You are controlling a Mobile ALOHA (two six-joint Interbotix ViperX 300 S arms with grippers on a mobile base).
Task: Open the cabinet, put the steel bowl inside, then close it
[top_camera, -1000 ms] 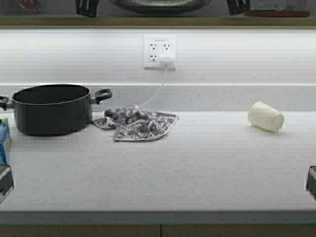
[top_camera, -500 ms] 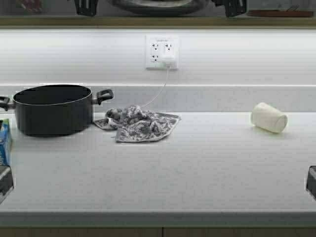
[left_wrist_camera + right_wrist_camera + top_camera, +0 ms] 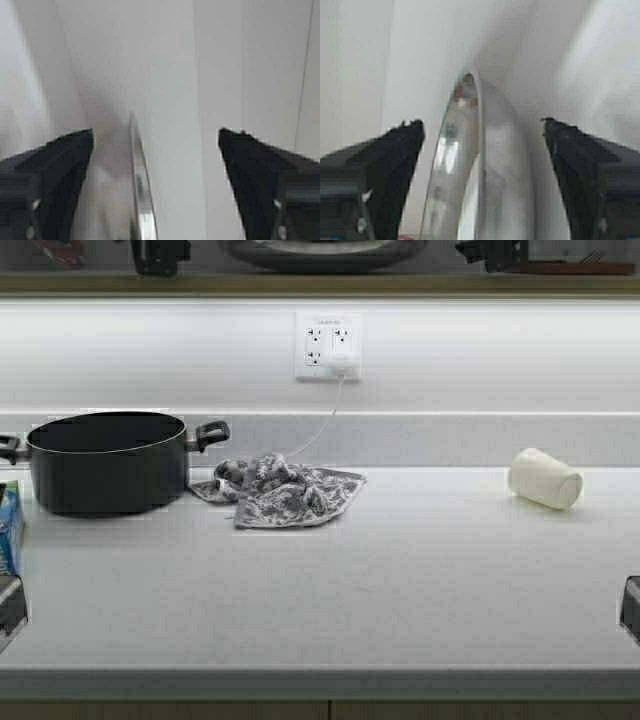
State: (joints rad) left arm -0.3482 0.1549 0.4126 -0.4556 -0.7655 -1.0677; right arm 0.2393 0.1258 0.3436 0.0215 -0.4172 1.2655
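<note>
The steel bowl (image 3: 322, 252) rests inside the cabinet (image 3: 300, 284), on its floor, and only its lower part shows at the top of the high view. My left gripper (image 3: 155, 254) is to the bowl's left and my right gripper (image 3: 495, 252) to its right. Both are up at the cabinet opening. In the left wrist view the gripper (image 3: 156, 131) is open, with the bowl's rim (image 3: 141, 195) between the wide-spread fingers and touching neither. The right gripper (image 3: 483, 121) is open too, with the bowl (image 3: 492, 170) standing free between its fingers.
On the counter below are a black two-handled pot (image 3: 105, 460) at left, a crumpled patterned cloth (image 3: 285, 490), and a white cup (image 3: 544, 478) on its side at right. A wall outlet (image 3: 328, 345) has a cord plugged in. A tray (image 3: 565, 265) lies in the cabinet at right.
Both grippers have drawn outward from the bowl's sides, the left one further left and the right one further right. The scene shifted slightly right early on, so the robot moved a little.
</note>
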